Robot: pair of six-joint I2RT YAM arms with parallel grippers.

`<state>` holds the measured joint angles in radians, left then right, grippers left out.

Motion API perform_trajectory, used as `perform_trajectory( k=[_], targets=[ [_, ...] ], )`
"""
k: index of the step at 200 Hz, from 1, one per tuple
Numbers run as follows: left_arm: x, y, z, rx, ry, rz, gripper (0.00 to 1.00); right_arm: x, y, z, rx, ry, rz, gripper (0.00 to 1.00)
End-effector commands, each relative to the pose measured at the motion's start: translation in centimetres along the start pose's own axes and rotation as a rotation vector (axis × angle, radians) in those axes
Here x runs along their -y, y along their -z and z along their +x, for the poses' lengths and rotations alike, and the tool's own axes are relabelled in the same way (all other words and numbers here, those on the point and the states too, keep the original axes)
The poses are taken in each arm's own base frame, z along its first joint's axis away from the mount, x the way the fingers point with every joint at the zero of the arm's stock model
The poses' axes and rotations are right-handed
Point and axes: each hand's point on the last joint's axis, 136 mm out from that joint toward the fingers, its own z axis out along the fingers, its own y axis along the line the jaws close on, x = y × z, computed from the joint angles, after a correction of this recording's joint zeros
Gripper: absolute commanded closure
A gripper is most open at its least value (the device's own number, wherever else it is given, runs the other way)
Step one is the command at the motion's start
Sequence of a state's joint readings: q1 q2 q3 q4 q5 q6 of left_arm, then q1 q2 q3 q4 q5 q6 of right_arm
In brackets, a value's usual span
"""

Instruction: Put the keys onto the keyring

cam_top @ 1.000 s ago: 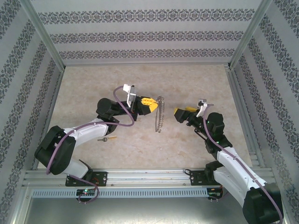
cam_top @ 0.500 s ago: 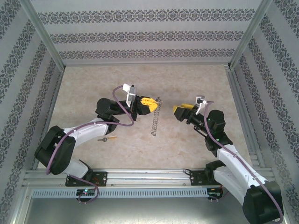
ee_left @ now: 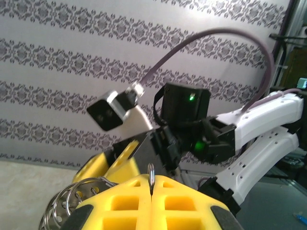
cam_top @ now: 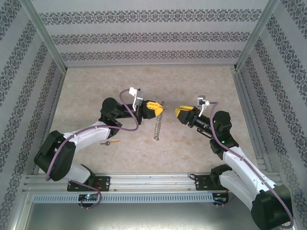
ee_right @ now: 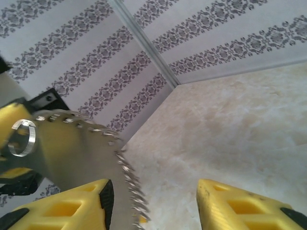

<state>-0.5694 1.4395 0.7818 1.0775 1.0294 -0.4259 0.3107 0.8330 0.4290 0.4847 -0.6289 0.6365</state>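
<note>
My left gripper [cam_top: 161,109] is shut on the keyring [cam_top: 157,126], a grey coiled metal loop that hangs from its yellow fingertips down toward the table. In the left wrist view the jaws [ee_left: 152,186] pinch the keyring's wire [ee_left: 151,171], with coils bunched at the lower left. My right gripper [cam_top: 178,112] faces it a short way to the right, jaws apart with nothing between them. In the right wrist view the keyring [ee_right: 125,170] dangles just beside the left finger [ee_right: 91,203] of the right gripper [ee_right: 153,201]. A small brass key [cam_top: 111,142] lies on the table beside the left arm.
Patterned walls [cam_top: 153,38] and metal frame posts [cam_top: 45,36] enclose the beige table [cam_top: 192,86]. A rail [cam_top: 144,184] runs along the near edge by both arm bases. A small silver ring [ee_right: 22,138] hangs at the keyring's top end.
The keyring still hangs as a loop, now seen more edge-on from above. My right gripper moved left toward the left gripper and its jaws narrowed. The left gripper stayed shut.
</note>
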Motion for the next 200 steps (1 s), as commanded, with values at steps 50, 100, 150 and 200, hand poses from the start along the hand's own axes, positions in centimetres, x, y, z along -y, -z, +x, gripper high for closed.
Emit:
perform_trajectory(
  k=[50, 100, 150, 200],
  targets=[
    [1.8, 0.4, 0.1, -0.286, -0.043, 0.022, 1.0, -4.4, 0.0, -1.3, -0.014, 0.09, -0.157, 0.55],
    [2.0, 0.9, 1.6, -0.45, 0.059, 0.028, 1.0, -6.2, 0.7, -0.6, -0.05, 0.115, -0.236, 0.56],
    [2.5, 1.2, 2.6, -0.544, 0.164, 0.066, 1.0, -8.2, 0.6, -0.2, -0.11, 0.151, -0.345, 0.57],
    [2.4, 1.1, 2.8, -0.557, 0.185, 0.074, 1.0, -10.0, 0.0, 0.7, -0.174, 0.176, -0.436, 0.66]
  ],
)
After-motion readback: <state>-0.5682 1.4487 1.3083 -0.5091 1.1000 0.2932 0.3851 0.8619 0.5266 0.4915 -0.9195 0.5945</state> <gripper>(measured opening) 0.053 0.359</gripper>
